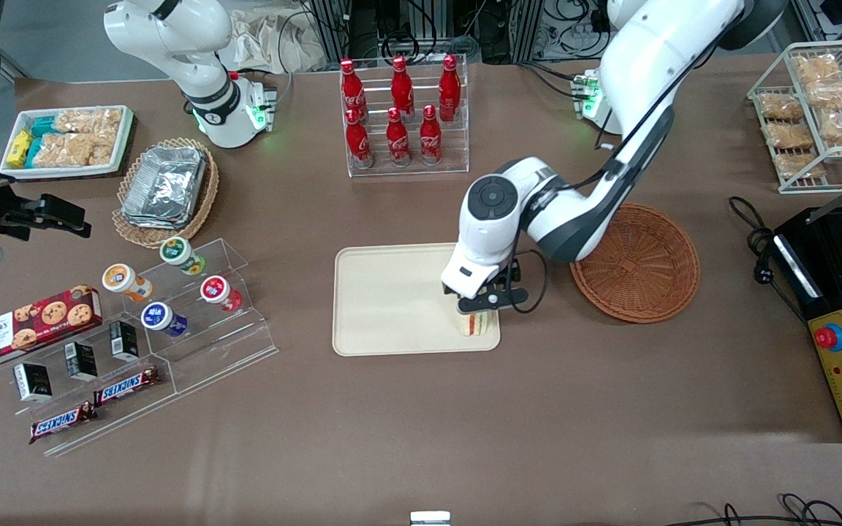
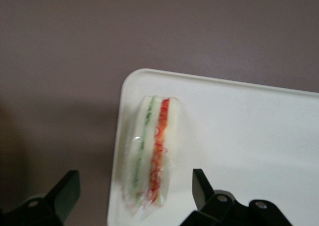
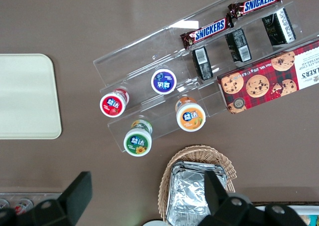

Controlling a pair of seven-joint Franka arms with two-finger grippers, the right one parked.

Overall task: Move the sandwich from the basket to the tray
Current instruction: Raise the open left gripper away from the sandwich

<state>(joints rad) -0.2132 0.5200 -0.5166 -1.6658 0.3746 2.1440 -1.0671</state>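
Left arm bent down over the tray; gripper, fingers spread, well above the sandwich lying released at the tray's corner; basket beside.

White arm, grey joints, black tool.
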